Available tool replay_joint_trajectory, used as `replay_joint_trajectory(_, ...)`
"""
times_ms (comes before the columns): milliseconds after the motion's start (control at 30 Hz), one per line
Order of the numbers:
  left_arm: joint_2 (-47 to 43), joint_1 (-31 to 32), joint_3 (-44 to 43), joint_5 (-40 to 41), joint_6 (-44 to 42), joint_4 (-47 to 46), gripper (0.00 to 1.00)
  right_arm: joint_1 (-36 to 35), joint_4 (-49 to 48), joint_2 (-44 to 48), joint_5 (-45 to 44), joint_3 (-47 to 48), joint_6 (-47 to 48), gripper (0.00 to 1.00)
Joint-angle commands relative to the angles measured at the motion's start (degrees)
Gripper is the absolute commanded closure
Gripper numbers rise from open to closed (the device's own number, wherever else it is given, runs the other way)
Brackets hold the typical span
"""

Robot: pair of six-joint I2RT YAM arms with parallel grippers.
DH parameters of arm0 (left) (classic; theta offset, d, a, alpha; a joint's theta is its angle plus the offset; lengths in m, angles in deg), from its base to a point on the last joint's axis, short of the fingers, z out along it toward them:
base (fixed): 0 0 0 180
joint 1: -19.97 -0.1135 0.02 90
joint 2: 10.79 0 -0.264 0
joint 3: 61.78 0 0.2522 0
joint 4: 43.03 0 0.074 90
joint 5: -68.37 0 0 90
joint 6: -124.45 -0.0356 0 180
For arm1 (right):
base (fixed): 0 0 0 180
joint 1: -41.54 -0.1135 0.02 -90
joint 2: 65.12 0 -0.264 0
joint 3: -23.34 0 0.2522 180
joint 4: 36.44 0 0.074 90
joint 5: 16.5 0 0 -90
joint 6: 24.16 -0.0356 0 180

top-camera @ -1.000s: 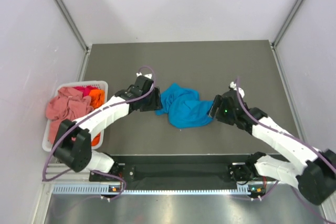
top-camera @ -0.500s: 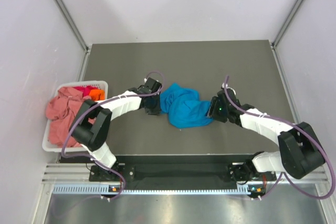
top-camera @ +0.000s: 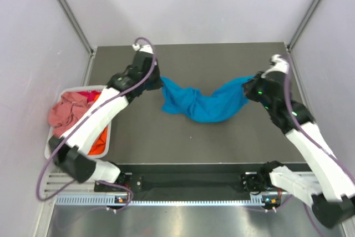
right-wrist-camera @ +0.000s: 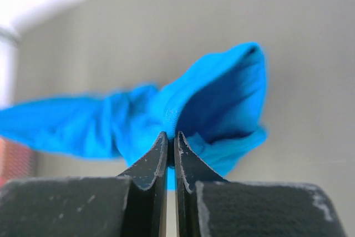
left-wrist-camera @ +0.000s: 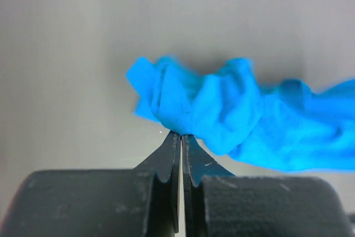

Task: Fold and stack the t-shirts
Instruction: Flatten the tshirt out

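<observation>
We see the turquoise t-shirt [top-camera: 202, 104] strung left to right across mid-frame over the table [top-camera: 222, 59], sagging centrally. Our left gripper [top-camera: 160, 83] and right gripper [top-camera: 248, 85] have their fingers pinched tight on its opposite ends.

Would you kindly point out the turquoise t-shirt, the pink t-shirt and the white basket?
turquoise t-shirt [top-camera: 202, 105]: top external view, its sagging middle.
pink t-shirt [top-camera: 65, 112]: top external view, its bunched middle.
white basket [top-camera: 77, 89]: top external view, its far rim.
</observation>
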Motion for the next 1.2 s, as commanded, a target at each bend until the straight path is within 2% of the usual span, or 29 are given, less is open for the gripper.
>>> replay_joint_trajectory(0,-9.8,0.3,-3.5,2.4,1.2,7.6,1.0,0.3,11.6,8.6,-9.1,7.0,1.1,1.0)
replay_joint_trajectory(133,-15.3,0.3,-3.4,-1.2,-0.2,7.9,1.0,0.3,17.6,13.0,-14.2,12.1,-0.1,1.0)
replay_joint_trajectory(300,-14.5,0.1,-0.3,-0.4,-1.6,7.4,1.0,0.4,15.1,10.7,-16.6,9.8,1.0,1.0)
replay_joint_trajectory(400,-9.2,-1.6,1.8,2.6,-3.1,5.5,1.0,1.6,9.5,4.1,-17.3,7.5,3.3,1.0)
replay_joint_trajectory(467,-3.5,-4.7,2.1,-0.5,-2.8,2.9,1.0,3.7,4.8,-2.5,-15.6,6.1,4.6,1.0)
replay_joint_trajectory(600,7.0,-7.9,-0.6,-2.4,-3.2,1.1,1.0,12.5,-4.2,-16.5,-3.8,6.7,7.7,0.99)
replay_joint_trajectory(667,12.9,-9.7,-3.6,-1.7,-3.8,0.9,1.0,14.1,-6.4,-26.7,-0.1,12.8,9.2,0.99)
replay_joint_trajectory(733,17.9,-11.1,-5.7,-2.9,-3.8,0.7,1.0,15.8,-5.9,-33.2,3.3,18.6,11.8,0.99)
replay_joint_trajectory(767,19.5,-12.4,-8.4,-3.6,-3.7,0.7,1.0,16.1,-5.7,-38.6,4.1,24.0,12.6,1.0)
replay_joint_trajectory(867,23.8,-13.6,-14.6,-3.0,-3.2,3.7,1.0,17.1,-2.9,-47.2,5.2,34.5,15.0,1.0)
replay_joint_trajectory(1000,25.8,-14.3,-16.2,-4.0,-3.1,2.2,1.0,18.3,-0.1,-53.7,6.5,42.3,17.0,0.99)
replay_joint_trajectory(1100,25.8,-14.3,-15.8,-3.2,-2.8,1.9,1.0,19.1,0.1,-54.2,7.0,43.8,17.0,0.99)
replay_joint_trajectory(1167,25.5,-14.3,-15.3,-2.5,-3.2,1.3,1.0,19.2,0.1,-53.3,8.1,43.8,17.4,0.89)
